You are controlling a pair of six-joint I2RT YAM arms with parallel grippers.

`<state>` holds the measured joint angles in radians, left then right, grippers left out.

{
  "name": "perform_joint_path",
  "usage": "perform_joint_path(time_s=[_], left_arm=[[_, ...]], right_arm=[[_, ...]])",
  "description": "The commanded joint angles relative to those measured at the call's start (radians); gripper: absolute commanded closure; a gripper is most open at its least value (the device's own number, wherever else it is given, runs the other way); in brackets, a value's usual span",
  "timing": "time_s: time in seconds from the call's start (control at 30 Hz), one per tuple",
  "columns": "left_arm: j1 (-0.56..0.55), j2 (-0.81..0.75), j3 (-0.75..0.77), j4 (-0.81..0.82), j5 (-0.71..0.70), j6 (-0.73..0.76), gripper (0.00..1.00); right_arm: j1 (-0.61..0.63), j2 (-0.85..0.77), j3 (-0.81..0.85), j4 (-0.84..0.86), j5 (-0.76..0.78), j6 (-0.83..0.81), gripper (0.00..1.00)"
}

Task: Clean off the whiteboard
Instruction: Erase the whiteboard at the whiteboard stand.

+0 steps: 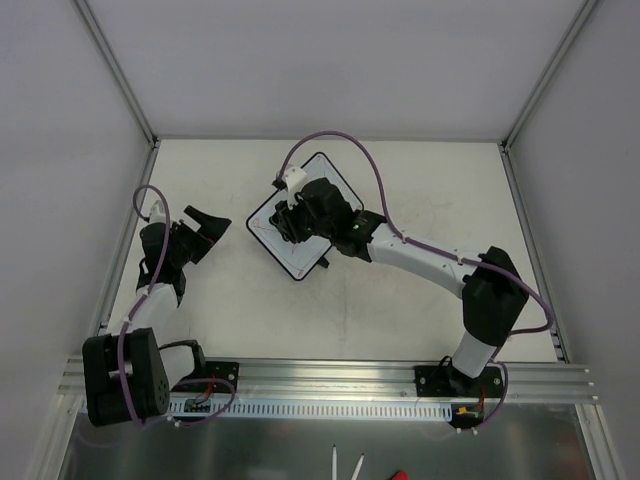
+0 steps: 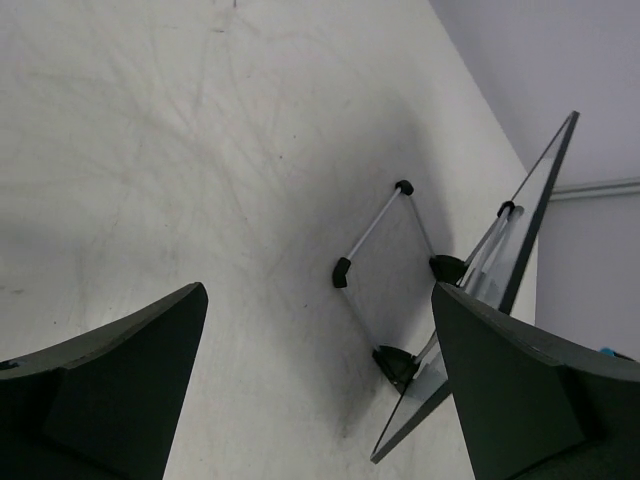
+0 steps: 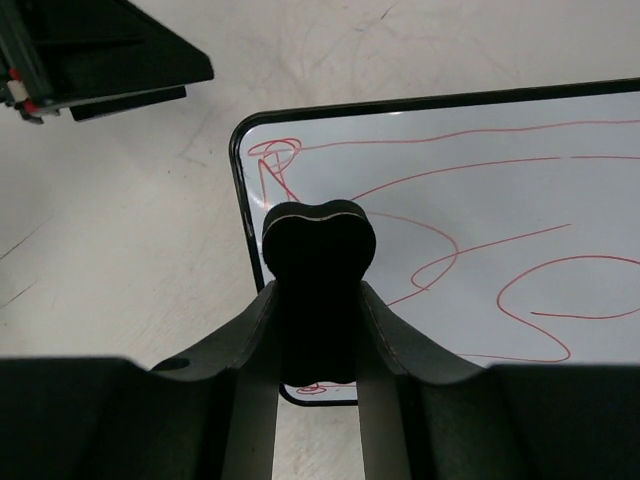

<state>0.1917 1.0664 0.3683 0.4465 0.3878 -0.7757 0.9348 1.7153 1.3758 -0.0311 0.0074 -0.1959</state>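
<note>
Closest to the right wrist lens, the right claw [image 3: 318,300] was closed on a black bone-shaped eraser [image 3: 318,250], one finger on each narrow side, with its rounded head pointing forward. Under the head lay the whiteboard [image 3: 480,200], and the eraser stood over its corner at 8 o'clock, just beside a knot of red scribbles [image 3: 275,155]; long red lines ran from there toward 3 o'clock. Whether the felt already pressed on the surface I could not tell. To do this step well, I judge the claw should keep the eraser flat and press lightly, then sweep in overlapping passes toward 3 o'clock, since a hard push could slide or tip so light a board. Only this view showed the ink and the grip clearly. From above, the same claw [image 1: 297,215] covered most of the board [image 1: 272,243], which sat turned like a diamond near the middle of the table [image 1: 420,190], and the ink was hardly visible. At 9 o'clock of the board, well apart, the left claw [image 1: 205,225] hung wide open and empty. Its own camera, between the spread fingers [image 2: 320,300], gave what no other view did: the board [image 2: 540,190] seen from the edge, raised at a tilt on a wire stand [image 2: 375,228].
</note>
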Motion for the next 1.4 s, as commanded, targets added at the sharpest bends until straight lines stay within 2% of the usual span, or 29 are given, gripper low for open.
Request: perform_joint_path(time_s=[0.0, 0.07, 0.27, 0.4, 0.6, 0.7, 0.83, 0.87, 0.97, 1.1, 1.2, 1.37], left_arm=[[0.006, 0.102, 0.083, -0.014, 0.000, -0.008, 0.05], [0.002, 0.148, 0.116, 0.039, 0.058, 0.009, 0.14], [0.000, 0.293, 0.129, 0.271, 0.216, 0.001, 0.21], [0.000, 0.442, 0.136, 0.551, 0.347, -0.068, 0.27], [-0.008, 0.587, 0.124, 0.858, 0.442, -0.145, 0.30], [-0.015, 0.618, 0.139, 0.874, 0.457, -0.140, 0.34], [-0.034, 0.655, 0.159, 0.934, 0.494, -0.154, 0.62], [-0.035, 0.659, 0.165, 0.946, 0.506, -0.158, 0.71], [-0.043, 0.673, 0.181, 0.933, 0.516, -0.155, 0.90], [-0.046, 0.701, 0.187, 0.952, 0.523, -0.166, 0.94], [-0.052, 0.711, 0.187, 0.969, 0.526, -0.169, 1.00], [-0.066, 0.730, 0.184, 0.975, 0.530, -0.162, 1.00]], right_arm=[[0.013, 0.017, 0.055, 0.019, -0.035, -0.008, 1.00], [0.018, 0.026, 0.068, 0.016, -0.047, -0.008, 1.00], [0.029, 0.061, 0.103, -0.004, -0.057, -0.013, 1.00], [0.039, 0.098, 0.172, -0.055, -0.053, -0.019, 1.00], [0.045, 0.138, 0.206, -0.070, -0.041, -0.019, 1.00], [0.044, 0.161, 0.226, -0.091, -0.040, -0.017, 1.00], [0.047, 0.208, 0.287, -0.142, -0.037, -0.017, 1.00], [0.045, 0.213, 0.292, -0.142, -0.034, -0.017, 1.00], [0.047, 0.222, 0.295, -0.144, -0.027, -0.016, 1.00], [0.048, 0.227, 0.304, -0.142, -0.023, -0.017, 1.00], [0.047, 0.231, 0.312, -0.142, -0.024, -0.017, 1.00], [0.048, 0.242, 0.328, -0.148, -0.024, -0.017, 1.00]])
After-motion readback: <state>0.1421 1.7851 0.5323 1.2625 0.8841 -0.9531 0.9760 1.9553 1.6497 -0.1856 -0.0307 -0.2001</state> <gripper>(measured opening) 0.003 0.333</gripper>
